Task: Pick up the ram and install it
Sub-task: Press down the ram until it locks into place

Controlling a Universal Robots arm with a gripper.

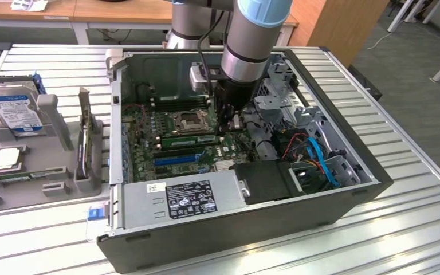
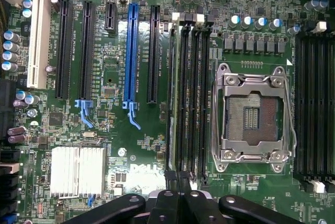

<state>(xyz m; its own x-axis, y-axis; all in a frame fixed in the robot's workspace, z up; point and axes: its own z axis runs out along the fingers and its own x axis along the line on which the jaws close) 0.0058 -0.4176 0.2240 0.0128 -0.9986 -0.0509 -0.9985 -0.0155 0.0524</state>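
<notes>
While the shut pincer (image 2: pixel 179 203) presses the ram (image 2: pixel 175 103), processor socket (image 2: pixel 254 114) lies beside.

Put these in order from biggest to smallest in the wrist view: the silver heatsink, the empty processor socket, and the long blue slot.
1. Empty processor socket, with its metal frame, covers the most area.
2. Silver heatsink, a smaller finned block.
3. Long blue slot: the longest of the three, but so narrow it covers the least.

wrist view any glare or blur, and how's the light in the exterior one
Wrist view: evenly lit and sharp across the motherboard, with bright glare on the silver heatsink; the gripper at the edge is dark and soft. Exterior view: light glares off the slatted table, while the case interior is shadowed under the arm.
</notes>
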